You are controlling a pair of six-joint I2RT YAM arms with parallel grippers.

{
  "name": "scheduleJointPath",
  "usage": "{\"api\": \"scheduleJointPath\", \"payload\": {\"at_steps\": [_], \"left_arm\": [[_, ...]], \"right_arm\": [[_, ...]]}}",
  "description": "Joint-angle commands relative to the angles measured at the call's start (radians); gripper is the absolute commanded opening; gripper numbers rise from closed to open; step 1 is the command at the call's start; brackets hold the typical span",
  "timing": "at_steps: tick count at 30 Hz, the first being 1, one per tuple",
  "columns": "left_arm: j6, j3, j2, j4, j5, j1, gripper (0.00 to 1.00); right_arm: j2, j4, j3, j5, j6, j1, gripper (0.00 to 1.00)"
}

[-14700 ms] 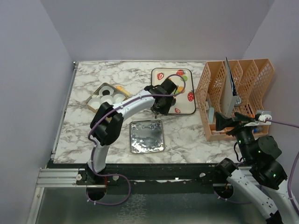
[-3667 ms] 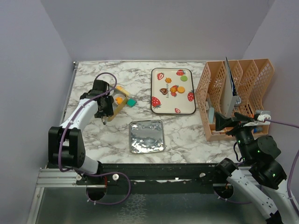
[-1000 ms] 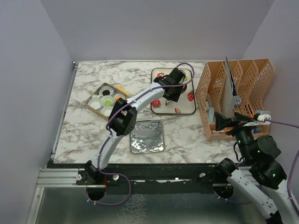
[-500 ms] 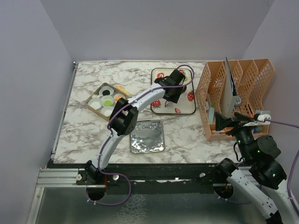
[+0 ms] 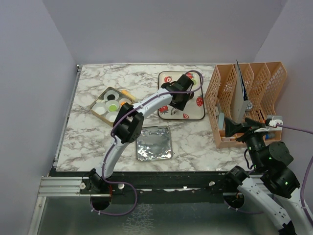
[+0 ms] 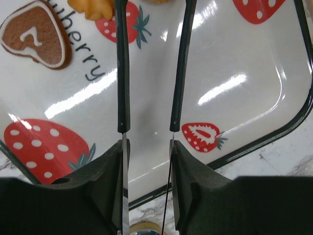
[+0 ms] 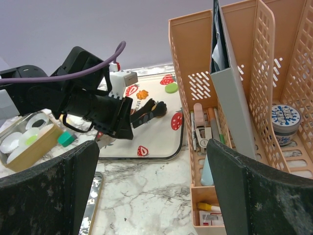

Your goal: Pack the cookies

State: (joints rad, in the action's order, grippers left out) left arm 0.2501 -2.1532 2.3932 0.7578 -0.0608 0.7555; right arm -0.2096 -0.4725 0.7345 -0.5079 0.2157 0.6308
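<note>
The white strawberry tray holds cookies: a brown heart cookie, an orange cookie just left of my left fingers, an orange flower-shaped one and a green round one. My left gripper hangs low over the tray with its jaws most likely closed on something; the tips run off the top of its wrist view, and little shows between the fingers. It also shows in the top view. The tin box with white cups holds a black cookie and a green cookie. My right gripper is open and empty.
A silver lid lies at the table's front middle. An orange desk organizer with a folder and pens stands at the right, close to my right gripper. A teal block lies beside the tin box.
Since 3.7 s ago my left arm has gone from the tin box to the tray. In the last second it shifted slightly left over the tray. My right arm has not moved.
</note>
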Motion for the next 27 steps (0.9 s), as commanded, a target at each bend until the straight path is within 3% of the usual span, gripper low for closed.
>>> {"api": "scheduleJointPath", "payload": {"at_steps": [1,11,27], "left_arm": [[0.015,0.054,-0.147,0.022,-0.01,0.012,0.26],[0.042,0.222,-0.336,0.0,-0.021,0.011,0.14],[0.094,0.582,-0.697,-0.011,-0.076,-0.04,0.09]], "right_arm": [[-0.003,-0.003,-0.008,-0.01,-0.011,0.0,1.0],[0.005,-0.003,-0.009,-0.009,-0.01,0.0,1.0],[0.01,-0.001,-0.009,0.0,-0.01,0.0,1.0]]}}
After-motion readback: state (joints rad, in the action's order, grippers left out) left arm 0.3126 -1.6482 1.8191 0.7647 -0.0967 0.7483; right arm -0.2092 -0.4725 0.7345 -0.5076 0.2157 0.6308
